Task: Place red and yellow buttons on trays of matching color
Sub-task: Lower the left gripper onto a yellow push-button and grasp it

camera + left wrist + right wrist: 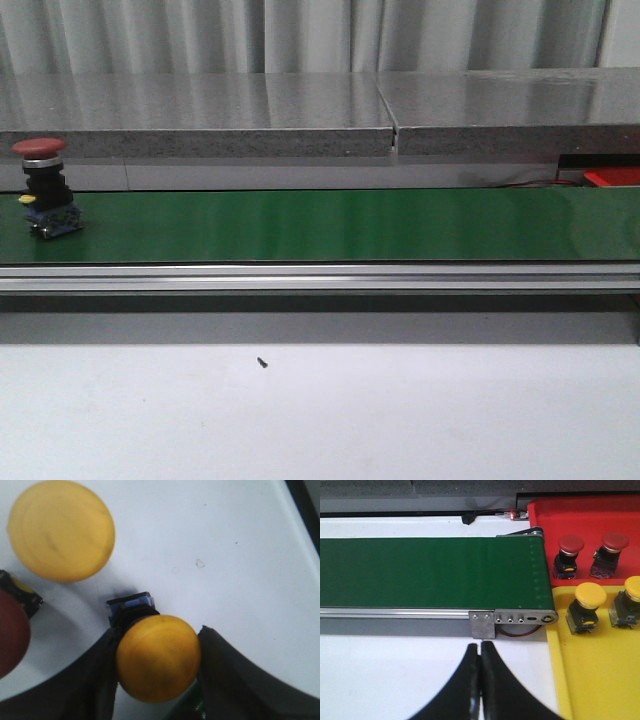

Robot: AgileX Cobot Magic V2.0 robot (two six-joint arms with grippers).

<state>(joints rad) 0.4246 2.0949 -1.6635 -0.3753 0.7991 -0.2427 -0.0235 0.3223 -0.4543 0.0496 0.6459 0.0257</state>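
Across the front view runs the green conveyor belt [330, 225], a red button [42, 190] standing upright at its far left end, red cap up, long axis vertical. Beyond the belt's right end sit the red tray [580, 510] and yellow tray [580, 680], touching; two red and two yellow buttons stand in them by colour, caps up.

Left gripper [159, 660]: jaws clamped on either side of a yellow button [158, 657]. Cap faces the wrist camera, blue-black base [131, 605] points away toward the white surface [225, 555], so its axis runs along the view line. Another yellow cap [61, 530] and a red one [10, 635] lie nearby.

Right gripper [480, 680]: fingers pressed together, empty, hovering over the table [395, 675] just before the belt end.

Judgement: left arm is handling its button. Best kept gripped at the cap, axis upright, set down gently so it does not topple.
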